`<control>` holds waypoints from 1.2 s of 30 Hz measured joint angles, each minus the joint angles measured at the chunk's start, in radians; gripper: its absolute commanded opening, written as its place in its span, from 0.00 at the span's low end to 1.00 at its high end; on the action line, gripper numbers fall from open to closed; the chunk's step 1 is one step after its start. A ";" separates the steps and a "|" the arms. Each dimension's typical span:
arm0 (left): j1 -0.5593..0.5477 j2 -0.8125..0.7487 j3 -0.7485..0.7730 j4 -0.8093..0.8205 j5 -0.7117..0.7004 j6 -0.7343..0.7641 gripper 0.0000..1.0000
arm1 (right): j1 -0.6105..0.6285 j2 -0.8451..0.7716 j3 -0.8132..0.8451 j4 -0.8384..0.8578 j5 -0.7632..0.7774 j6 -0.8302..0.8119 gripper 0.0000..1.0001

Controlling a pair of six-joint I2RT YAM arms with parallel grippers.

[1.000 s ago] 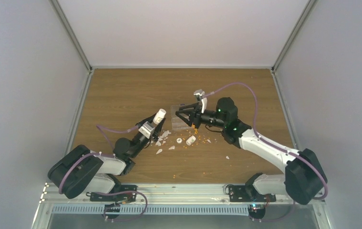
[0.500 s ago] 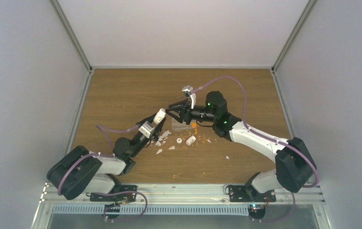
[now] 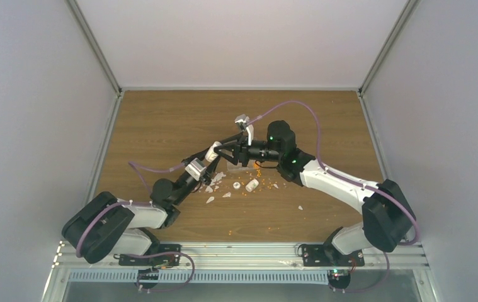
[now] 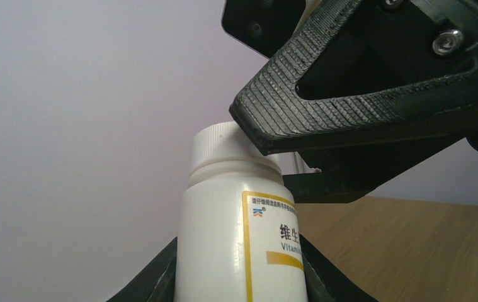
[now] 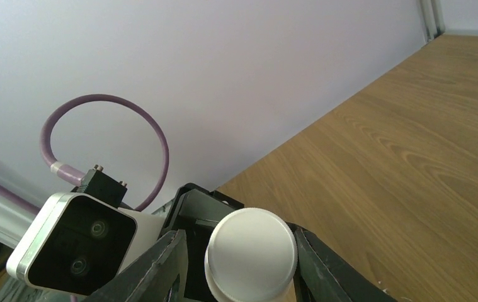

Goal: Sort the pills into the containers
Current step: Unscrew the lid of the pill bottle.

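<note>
My left gripper [image 3: 208, 158] is shut on a white labelled vial [image 4: 242, 239], held tilted above the table with its cap on. My right gripper [image 5: 242, 277] is open, its jaws either side of the vial's cap [image 5: 252, 255], with a gap showing on the left side. One right finger [image 4: 349, 107] shows against the cap in the left wrist view. The clear container [image 3: 232, 167] lies under the right gripper, mostly hidden. Orange pills [image 3: 258, 168] are scattered beside it on the wood.
A second small white vial [image 3: 252, 184] lies on its side with a loose cap [image 3: 237, 186] next to it. White flakes [image 3: 216, 179] lie below the grippers. A few stray pills [image 3: 233, 233] sit near the front edge. The left wrist camera [image 5: 72, 251] sits close to my right fingers.
My right arm has swung left from over the container until its open jaws bracket the cap of the vial. The left arm with the vial has hardly moved.
</note>
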 measured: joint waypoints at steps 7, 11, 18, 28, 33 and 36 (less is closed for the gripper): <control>0.000 0.019 0.015 0.002 0.017 -0.007 0.00 | 0.000 -0.002 0.000 -0.002 0.009 -0.001 0.94; 0.000 0.024 0.015 0.007 0.023 -0.007 0.00 | -0.001 -0.002 0.000 -0.007 0.009 -0.006 0.94; 0.000 0.045 0.016 0.025 0.029 -0.006 0.00 | -0.001 -0.003 0.000 -0.017 0.011 -0.011 0.93; 0.000 0.082 0.030 0.031 0.036 -0.008 0.42 | -0.009 -0.003 0.002 -0.048 0.033 -0.044 0.46; 0.000 0.082 0.053 -0.009 0.052 -0.018 0.99 | -0.008 -0.018 0.014 -0.097 0.049 -0.097 0.44; 0.000 0.082 0.076 -0.049 0.063 -0.023 0.99 | 0.000 -0.045 0.015 -0.134 0.063 -0.141 0.44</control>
